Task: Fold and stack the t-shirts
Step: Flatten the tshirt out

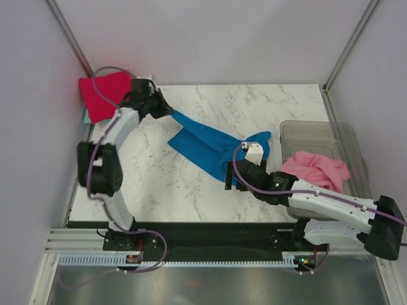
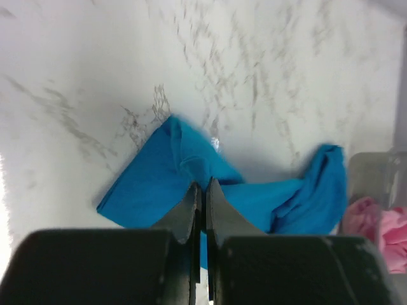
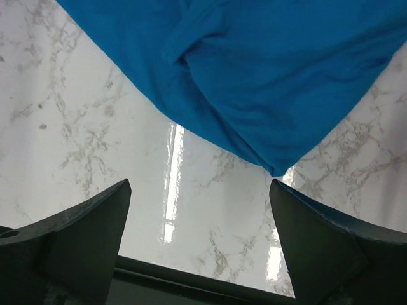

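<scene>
Left claw pinches blue t-shirt; right claw wide

We see white marble tbl w/ blue shirt mid, red shirt far-left corner, clear tub rt edge.

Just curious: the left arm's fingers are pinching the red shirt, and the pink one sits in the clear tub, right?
No: the left fingers pinch the blue shirt, as the left wrist view shows. The pink shirt is in the clear tub.
</scene>
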Robot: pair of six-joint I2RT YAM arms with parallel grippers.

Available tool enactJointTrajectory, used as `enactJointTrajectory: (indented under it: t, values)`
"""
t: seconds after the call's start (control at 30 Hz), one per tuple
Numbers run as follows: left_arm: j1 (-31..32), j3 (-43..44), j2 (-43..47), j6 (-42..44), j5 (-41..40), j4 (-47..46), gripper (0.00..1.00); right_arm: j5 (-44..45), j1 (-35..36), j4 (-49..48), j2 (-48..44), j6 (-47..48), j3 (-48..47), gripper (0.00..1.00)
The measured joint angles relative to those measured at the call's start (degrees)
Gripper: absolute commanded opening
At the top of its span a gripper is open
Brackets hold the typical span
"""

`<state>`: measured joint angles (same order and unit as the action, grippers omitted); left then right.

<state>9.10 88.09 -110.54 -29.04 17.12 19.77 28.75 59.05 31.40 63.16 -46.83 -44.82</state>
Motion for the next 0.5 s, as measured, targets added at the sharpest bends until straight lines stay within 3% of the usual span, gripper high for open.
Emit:
enactJointTrajectory:
  t: [0.17,0.27,0.37,0.5]
  values:
    - [-6.1,-10.3,36.0,3.3,-3.8,1.1,0.02,2.9,-0.1,-2.4,3.3,0.8,-6.5,0.98]
    - [-5.8,-15.5,53.8,5.1,-5.0,1.1,0.02,3.2,-0.4,-4.3,4.5,1.2,-8.5,0.98]
    - [-5.2,-22.6,61.1,5.2,-4.5,0.7,0.02,1.7,-0.7,-6.0,9.2,1.9,-11.2,0.98]
    - [-5.2,-37.5,59.4,5.1,-2.0,4.8,0.02,-2.6,-0.7,-10.3,17.0,3.6,-14.3,0.98]
